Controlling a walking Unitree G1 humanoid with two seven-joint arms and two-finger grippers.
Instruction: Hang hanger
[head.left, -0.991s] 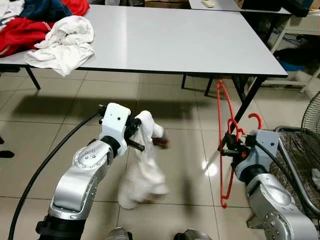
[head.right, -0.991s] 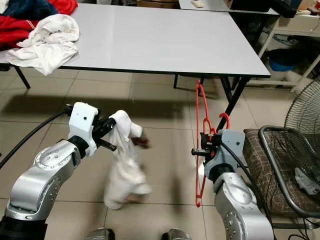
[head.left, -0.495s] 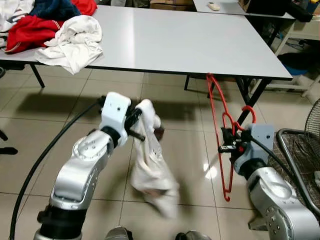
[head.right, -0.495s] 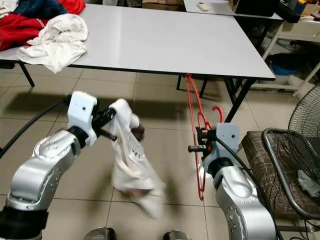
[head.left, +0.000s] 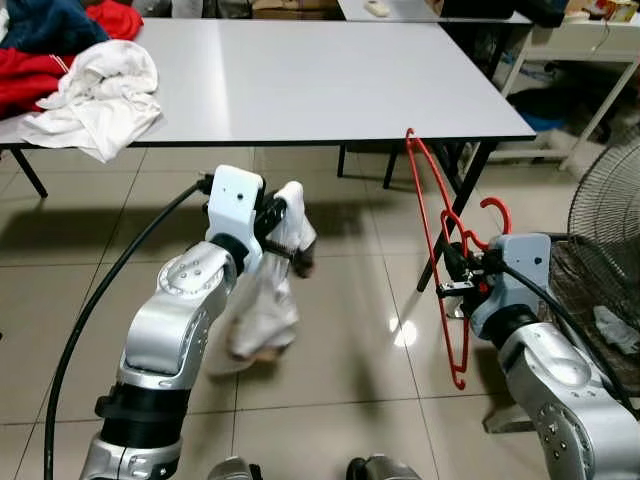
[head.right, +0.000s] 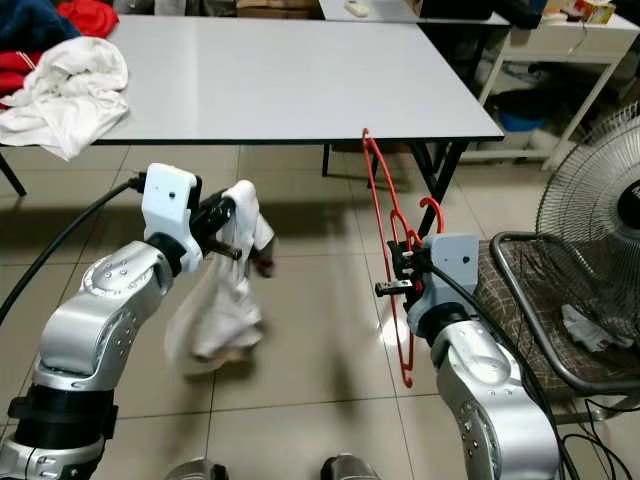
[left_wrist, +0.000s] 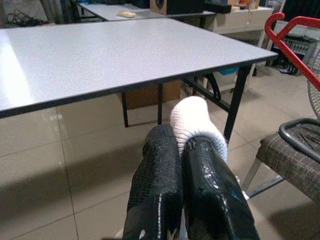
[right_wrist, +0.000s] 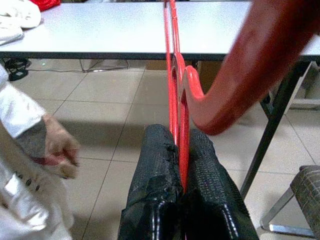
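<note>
Grey laminate bench stands ahead with a heap of clothes at its far left, well apart from both arms. The left gripper has its fingers pinching a white garment that dangles over the tiled floor, while the right gripper has its fingers pressed onto the red hanger, held upright above the floor just beside the bench leg. To do this well, I judge the hanger should be kept steady and vertical while the garment's opening is brought to one shoulder tip.

Two silver metallic arms w/ rounded, glossy segmented shells. Each wrist ends in a boxy housing, white on the left, pale blue-grey on the right; left gripper and right gripper have long black fingers, textured mesh-like pads w/ glossy patches. Thick black cable loops from left wrist housing down past the elbow; thinner black cable along right forearm. Small screws dot the elbow joints.
</note>
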